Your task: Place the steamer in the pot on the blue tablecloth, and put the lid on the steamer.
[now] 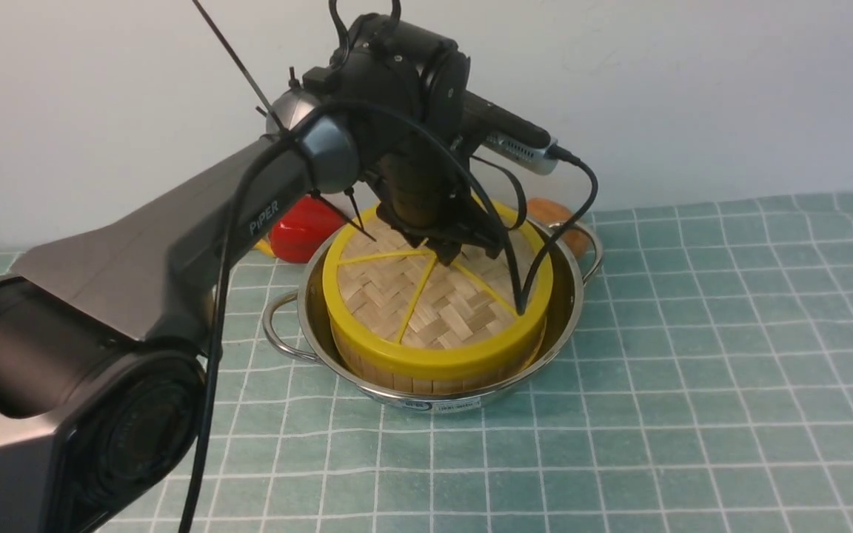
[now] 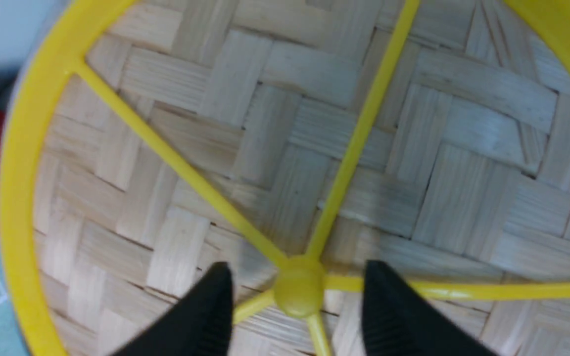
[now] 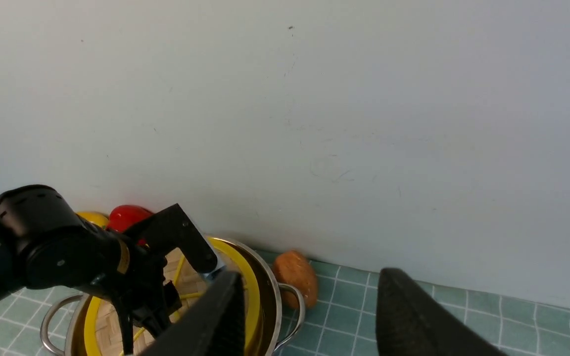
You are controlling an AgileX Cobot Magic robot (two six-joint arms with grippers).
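Observation:
The pot (image 1: 571, 296) stands on the blue tablecloth (image 1: 693, 333), and the steamer (image 1: 426, 383) sits inside it. The lid (image 1: 434, 307) lies flat on the steamer and hides its contents. My left gripper (image 1: 445, 248) hovers just over the lid's centre. In the left wrist view the left gripper (image 2: 297, 269) is open, its black fingers standing either side of the lid's yellow knob (image 2: 299, 295) with a gap on each side. My right gripper (image 3: 310, 276) is open and empty, off to the right of the pot (image 3: 265, 277); it does not show in the front view.
A red pepper (image 1: 300, 229) lies behind the pot on the left, with something yellow (image 3: 92, 217) beside it. A brown potato-like thing (image 1: 556, 215) lies behind the pot's right handle. A pale wall closes the back of the cloth.

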